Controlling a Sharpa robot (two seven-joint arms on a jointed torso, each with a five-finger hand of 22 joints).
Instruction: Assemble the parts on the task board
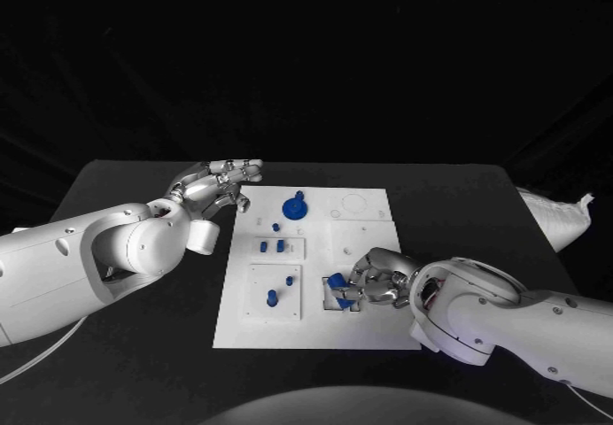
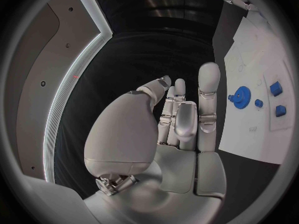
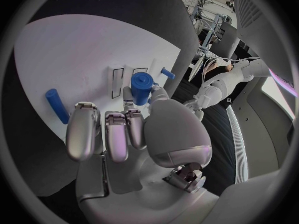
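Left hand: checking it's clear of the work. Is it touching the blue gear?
Apart. In the left wrist view, bare white task board separates the left hand from the blue gear.

Open black table (image 1: 153,372) all round the task board (image 1: 370,332). Far right part of the board bare. Blue gear (image 1: 295,209) and small blue parts (image 1: 271,246) crowding its left half. Right hand (image 1: 375,279) blocking the near middle; left hand (image 1: 217,186) hovering at the far left corner.

White rectangular task board (image 1: 370,332) lay flat at mid-table. Carried a blue gear (image 1: 295,209) near its far edge, two small blue blocks (image 1: 269,246) on a raised square, two blue pegs (image 1: 274,297) nearer. Blue cylinder (image 3: 141,87) lay tilted, pinched by right hand (image 1: 378,278).
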